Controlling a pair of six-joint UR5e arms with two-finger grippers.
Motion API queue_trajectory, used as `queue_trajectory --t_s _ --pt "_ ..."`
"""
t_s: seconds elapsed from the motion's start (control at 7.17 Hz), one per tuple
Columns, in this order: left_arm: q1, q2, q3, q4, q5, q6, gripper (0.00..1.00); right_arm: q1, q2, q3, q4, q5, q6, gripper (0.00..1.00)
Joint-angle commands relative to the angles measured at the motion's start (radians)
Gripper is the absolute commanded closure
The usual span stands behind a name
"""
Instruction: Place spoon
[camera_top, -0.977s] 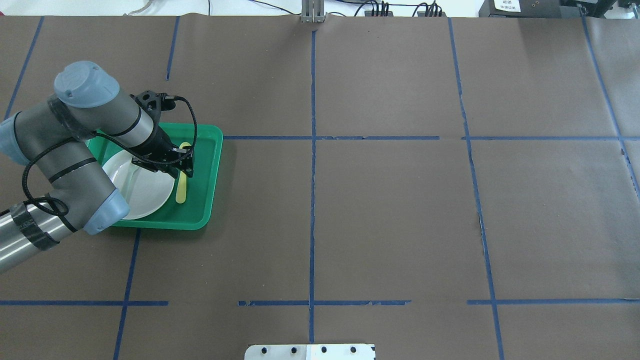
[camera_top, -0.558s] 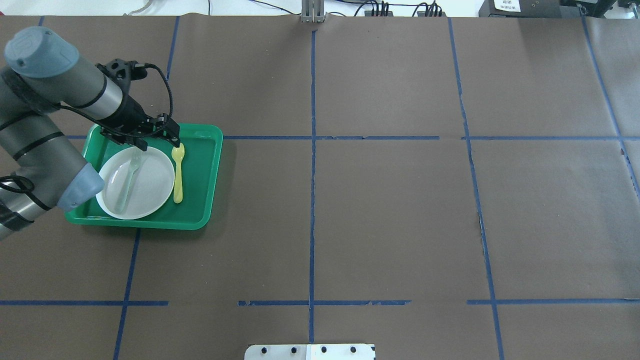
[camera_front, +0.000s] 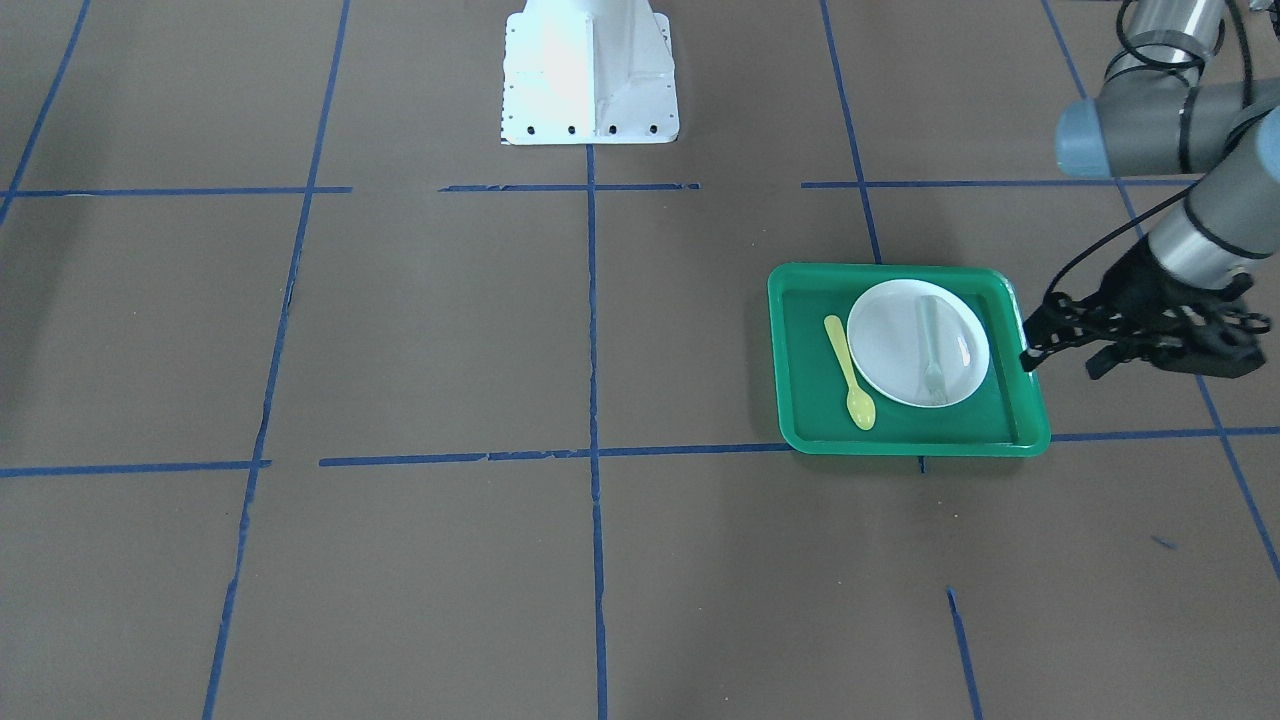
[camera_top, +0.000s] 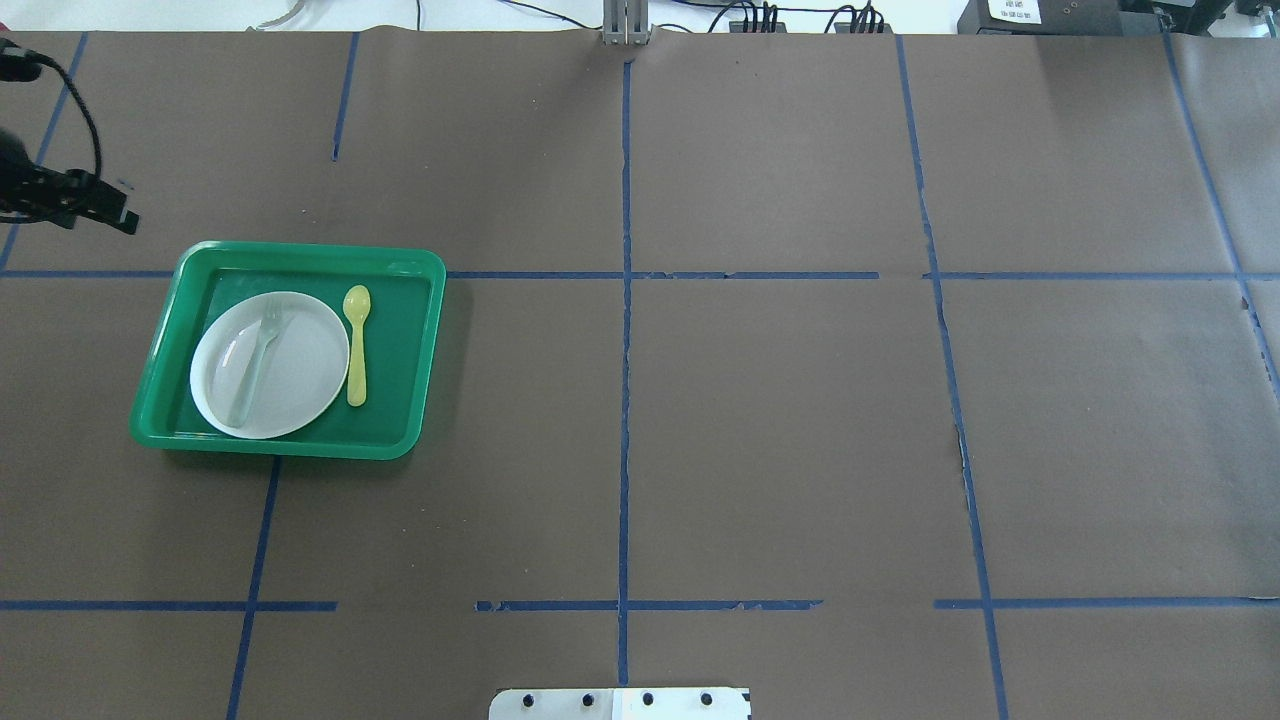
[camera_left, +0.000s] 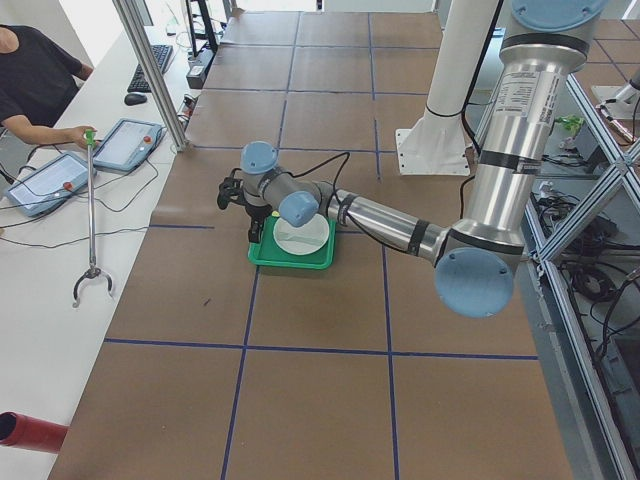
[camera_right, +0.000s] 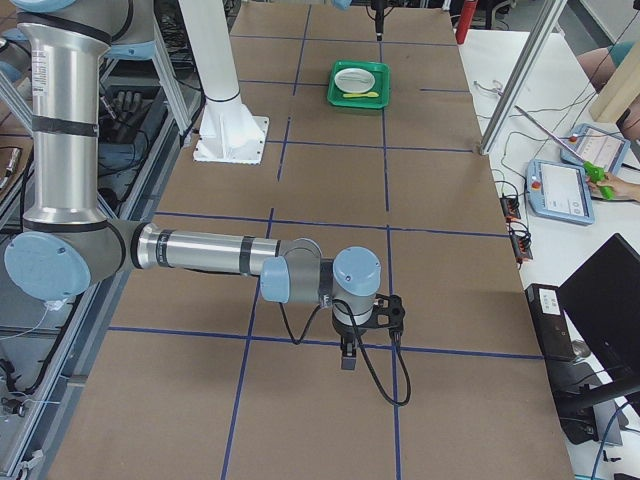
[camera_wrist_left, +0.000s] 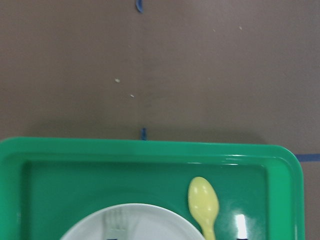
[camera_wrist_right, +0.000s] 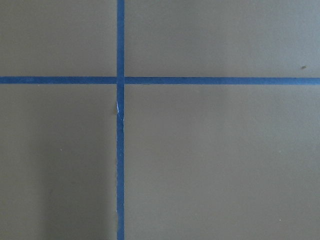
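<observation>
Access from above to the spoon (camera_top: 356, 350) is open: it lies flat on the floor of the green tray (camera_top: 290, 449), just beside the right edge of the white plate (camera_top: 300, 370). On its other side, a strip of bare tray floor separates it from the right rim. The plate, carrying the fork (camera_top: 255, 360), obstructs a sideways approach from the left. The raised rim obstructs low approaches from every side. The left gripper (camera_front: 1062, 362), fingers spread, hangs outside the tray's far left corner. Bare brown desk (camera_top: 780, 430) extends to the right of the tray.

A pale grey-green plastic fork (camera_top: 254, 366) lay across a round white plate (camera_top: 300, 375) inside a green rectangular plastic tray (camera_top: 412, 350), left of frame.
</observation>
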Motion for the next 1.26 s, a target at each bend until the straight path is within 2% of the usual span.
queue_trajectory --t_s 0.0,0.14,0.28,0.56,0.7,0.84,1.12 --pt "-0.195 0.042 0.09 0.068 -0.015 0.313 0.25 0.0 0.0 0.0 0.001 0.0 0.0 0.0" --pt "-0.284 0.032 0.111 0.164 -0.015 0.454 0.3 0.0 0.0 0.0 -0.001 0.0 0.0 0.0" --pt "-0.355 0.016 0.111 0.253 -0.015 0.544 0.3 0.0 0.0 0.0 0.001 0.0 0.0 0.0" --pt "-0.432 -0.033 0.102 0.407 -0.03 0.551 0.28 0.0 0.0 0.0 -0.001 0.0 0.0 0.0" --pt "-0.431 -0.024 0.096 0.408 -0.04 0.551 0.14 0.0 0.0 0.0 0.001 0.0 0.0 0.0" --pt "-0.428 0.011 0.036 0.408 -0.04 0.551 0.0 0.0 0.002 0.0 0.001 0.0 0.0 0.0" --pt "-0.43 0.093 -0.001 0.38 -0.041 0.553 0.0 0.0 0.0 0.0 0.001 0.0 0.0 0.0"
